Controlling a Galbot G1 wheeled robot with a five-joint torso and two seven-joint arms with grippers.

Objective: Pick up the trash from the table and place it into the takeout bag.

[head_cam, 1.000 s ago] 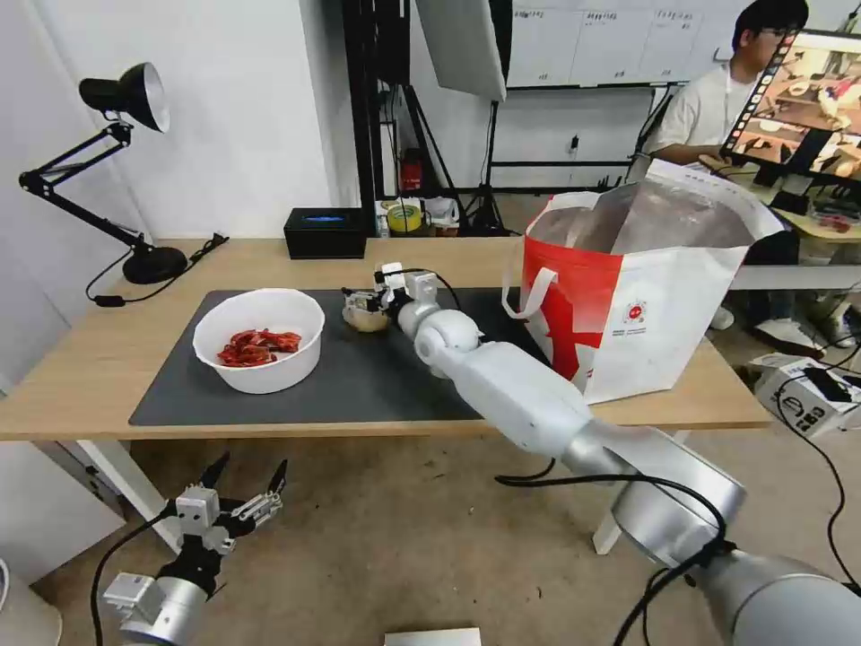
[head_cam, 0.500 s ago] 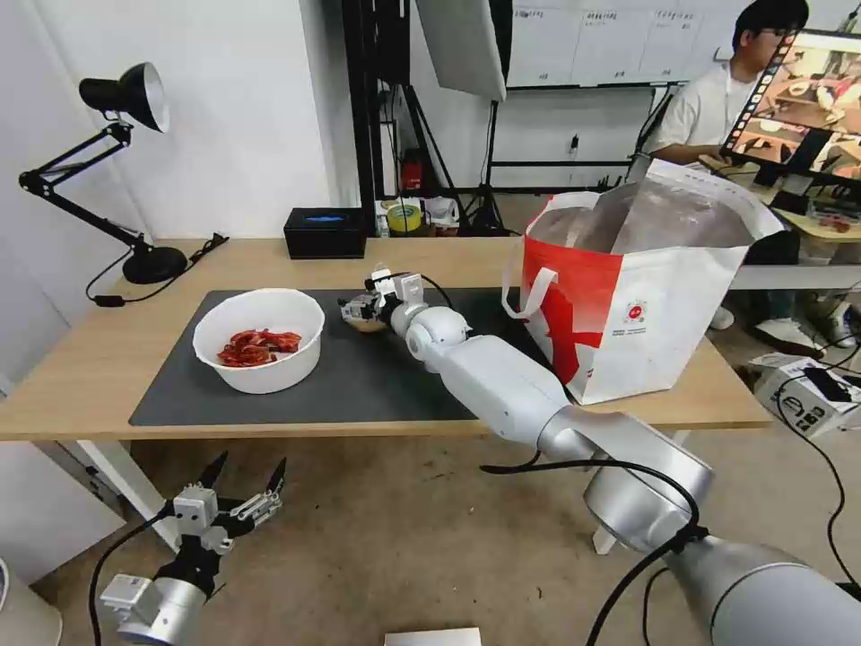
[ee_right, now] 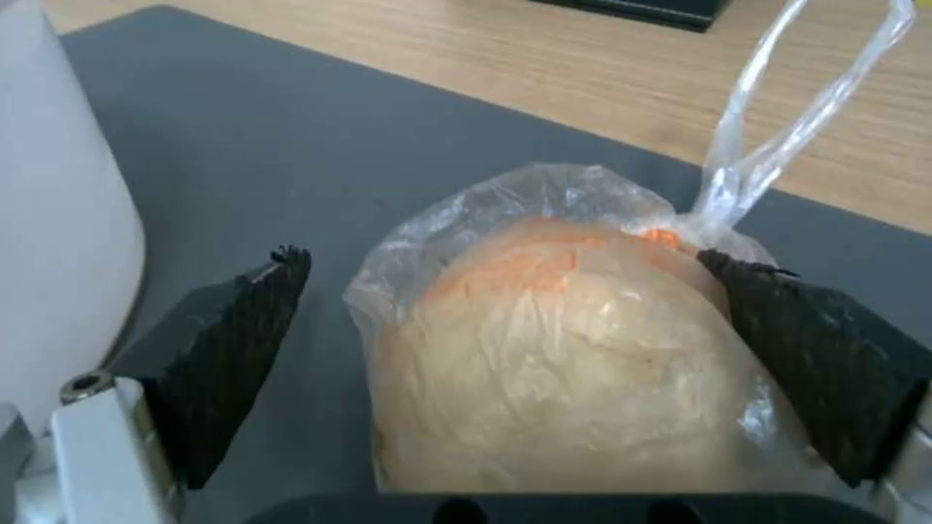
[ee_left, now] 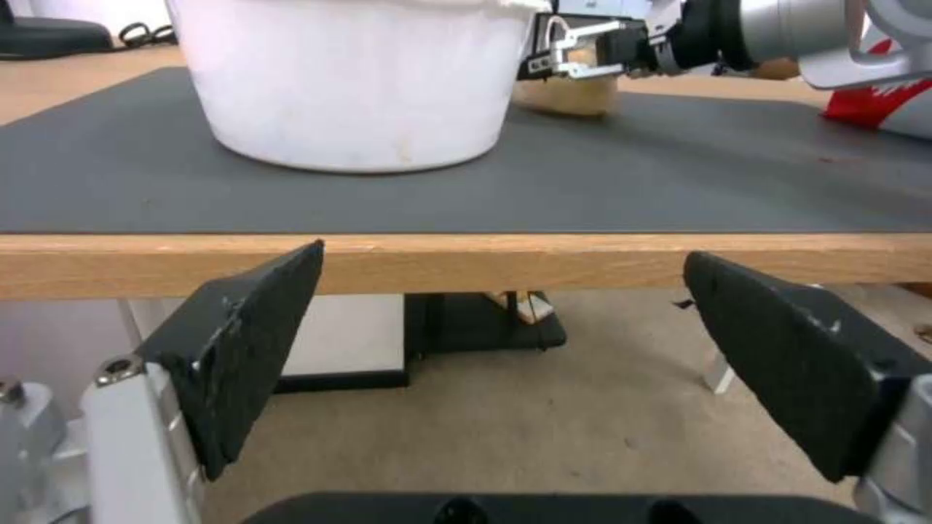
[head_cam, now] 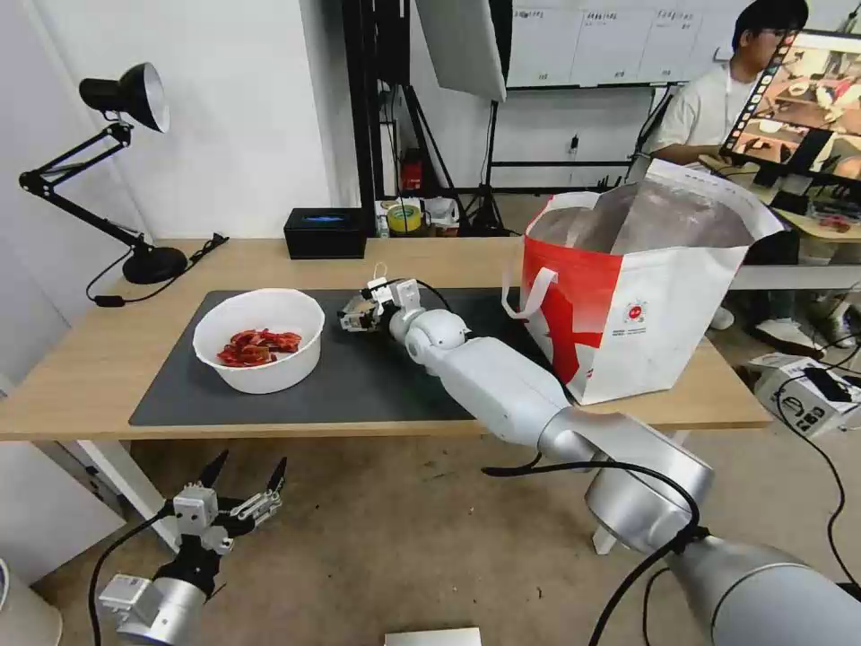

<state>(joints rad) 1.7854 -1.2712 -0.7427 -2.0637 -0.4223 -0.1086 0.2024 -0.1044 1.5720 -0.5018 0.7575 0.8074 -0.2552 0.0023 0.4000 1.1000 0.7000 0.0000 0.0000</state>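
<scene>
Just beside the white bowl [head_cam: 260,359], on its side toward the takeout bag [head_cam: 646,314]: small knotted clear bag [ee_right: 563,364] with a beige lump inside, resting on the dark grey mat [head_cam: 359,386] of the desk [head_cam: 90,359]. Reached over by the right gripper [head_cam: 354,316], low above the mat. Jaws wide, one on each side of the lump; one pad touching the plastic near the knot, the other apart from it, nothing squeezed yet. Probably set like this so as to close on the widest part of the lump and not on the thin twisted tail, too slippery for a sure hold. Looks like the approach just before the grasp.

Below the bowl, under the edge of the desk: left gripper [head_cam: 249,467], parked over the floor, jaws also wide and holding nothing. Kept there, it seems, out of the way of the working arm.

Inside the bowl: red scraps, not yet moved. Well apart from the bowl, at the far end of the desk beyond the mat: takeout bag standing upright, mouth open, silver lining showing, ready to receive from above.
</scene>
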